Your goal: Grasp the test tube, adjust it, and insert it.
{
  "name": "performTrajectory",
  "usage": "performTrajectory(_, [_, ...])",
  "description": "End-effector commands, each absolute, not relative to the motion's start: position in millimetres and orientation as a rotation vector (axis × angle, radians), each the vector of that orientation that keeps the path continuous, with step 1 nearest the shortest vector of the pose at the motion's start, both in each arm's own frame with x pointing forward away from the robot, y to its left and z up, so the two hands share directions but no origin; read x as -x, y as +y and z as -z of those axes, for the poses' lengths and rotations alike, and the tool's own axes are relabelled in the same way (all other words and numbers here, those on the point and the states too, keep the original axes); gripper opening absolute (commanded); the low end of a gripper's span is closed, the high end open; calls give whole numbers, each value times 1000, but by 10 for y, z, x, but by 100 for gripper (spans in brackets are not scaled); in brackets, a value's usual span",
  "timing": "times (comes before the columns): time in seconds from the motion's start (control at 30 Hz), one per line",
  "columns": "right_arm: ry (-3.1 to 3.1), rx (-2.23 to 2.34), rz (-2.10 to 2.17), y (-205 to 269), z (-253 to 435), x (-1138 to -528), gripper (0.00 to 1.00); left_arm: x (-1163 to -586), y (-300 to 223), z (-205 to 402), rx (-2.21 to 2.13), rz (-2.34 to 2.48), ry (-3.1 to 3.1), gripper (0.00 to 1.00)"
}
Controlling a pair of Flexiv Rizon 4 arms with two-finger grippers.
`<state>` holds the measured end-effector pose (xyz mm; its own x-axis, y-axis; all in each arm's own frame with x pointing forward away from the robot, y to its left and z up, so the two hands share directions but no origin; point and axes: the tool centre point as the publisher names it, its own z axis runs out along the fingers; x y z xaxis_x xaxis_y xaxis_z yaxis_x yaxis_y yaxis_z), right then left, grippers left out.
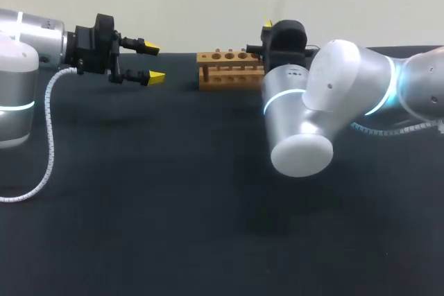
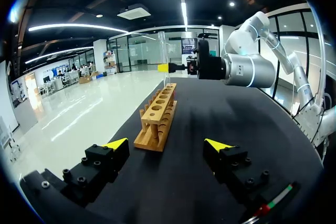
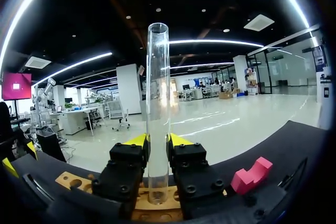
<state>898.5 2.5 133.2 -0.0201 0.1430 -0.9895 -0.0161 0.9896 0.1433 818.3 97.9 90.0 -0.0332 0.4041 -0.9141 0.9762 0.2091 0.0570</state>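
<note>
A clear glass test tube [image 3: 157, 103] stands upright between the fingers of my right gripper [image 3: 157, 141], which is shut on its lower part. Its bottom end is right over the wooden rack [image 3: 73, 181]; whether it has entered a hole I cannot tell. In the left wrist view the tube [image 2: 161, 51] hangs above the far end of the rack [image 2: 157, 116], held by the right gripper [image 2: 173, 68]. In the head view the rack [image 1: 229, 67] lies at the table's back, with the right gripper [image 1: 272, 36] at its right end. My left gripper [image 1: 151, 62] hovers open and empty to the left of the rack.
A small pink block [image 3: 252, 174] lies on the black tabletop [image 1: 173, 206] beside the right gripper, past the rack's end. The bulky elbow of the right arm [image 1: 312, 109] hangs over the table's middle right. A white coiled cable [image 1: 48, 136] dangles from the left arm.
</note>
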Motion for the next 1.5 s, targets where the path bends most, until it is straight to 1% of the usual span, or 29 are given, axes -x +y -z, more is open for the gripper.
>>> performTrajectory(0.03, [1580,-29,-201,7,-1282,-9000,0,-8176,976,-892,-1335,804,1590,100])
performTrajectory(1.13, [1633,-29,-213,96,-969,-8971,0,-8176,976,-892,-1335,804,1590,100])
performTrajectory(1.17, [1635,-28,-213,98,-967,-8968,7,-8176,976,-892,-1335,804,1590,100])
performTrajectory(1.2, [1636,-28,-212,99,-966,-8967,24,-8176,976,-892,-1335,804,1590,100])
performTrajectory(1.27, [1638,-28,-211,100,-965,-8964,37,-8176,976,-892,-1335,804,1590,100])
performTrajectory(1.3, [1639,-29,-211,101,-964,-8963,40,-8176,976,-892,-1335,804,1590,100])
performTrajectory(1.5, [1640,-31,-207,102,-964,-8958,42,-8176,976,-892,-1335,804,1590,100])
